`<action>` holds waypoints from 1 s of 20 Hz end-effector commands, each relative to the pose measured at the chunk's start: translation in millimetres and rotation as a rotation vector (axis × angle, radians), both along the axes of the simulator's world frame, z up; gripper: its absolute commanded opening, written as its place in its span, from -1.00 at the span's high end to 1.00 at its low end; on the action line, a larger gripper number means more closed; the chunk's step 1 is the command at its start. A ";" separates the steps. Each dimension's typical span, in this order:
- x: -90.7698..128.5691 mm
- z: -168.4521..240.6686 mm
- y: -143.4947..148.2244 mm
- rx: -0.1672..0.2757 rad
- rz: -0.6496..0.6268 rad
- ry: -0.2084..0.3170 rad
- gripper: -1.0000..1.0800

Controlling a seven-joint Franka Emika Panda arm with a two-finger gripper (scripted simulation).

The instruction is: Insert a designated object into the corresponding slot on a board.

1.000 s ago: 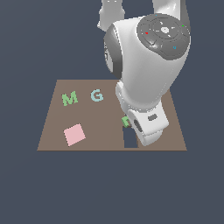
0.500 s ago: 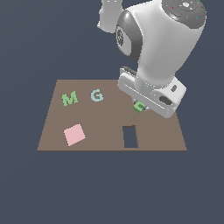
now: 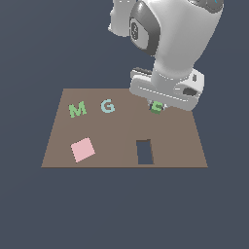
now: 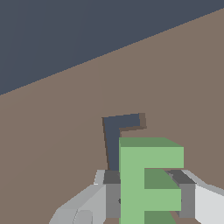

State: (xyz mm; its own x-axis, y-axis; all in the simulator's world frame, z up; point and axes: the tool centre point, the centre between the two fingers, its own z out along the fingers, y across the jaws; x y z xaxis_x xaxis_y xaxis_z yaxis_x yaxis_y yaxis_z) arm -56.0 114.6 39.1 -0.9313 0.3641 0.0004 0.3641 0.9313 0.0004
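The grey two-finger gripper (image 4: 148, 199) is clamped on the flat light-green letter E block (image 4: 148, 183), one finger on each side. No brand names or labels show; the only writing is the letter shapes themselves. The wrist view shows the dark E-shaped slot (image 4: 114, 138) just past the block, partly hidden behind it. The exterior view hides that slot behind the big white arm. It shows the flat brown board (image 3: 121, 129), with the green letter M (image 3: 77, 109) at ten o'clock, the pale teal letter G (image 3: 108, 105) beside it, a pink square (image 3: 82, 149) and a dark rectangular hole (image 3: 144, 151).
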 end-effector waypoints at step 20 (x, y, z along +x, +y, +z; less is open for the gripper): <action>-17.1 -9.3 -2.5 0.000 0.118 0.000 -0.92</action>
State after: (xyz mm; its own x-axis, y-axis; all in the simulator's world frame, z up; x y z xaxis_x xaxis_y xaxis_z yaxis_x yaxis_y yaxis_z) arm -73.4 112.2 30.2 -0.9676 0.2524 0.0008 0.2524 0.9676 0.0004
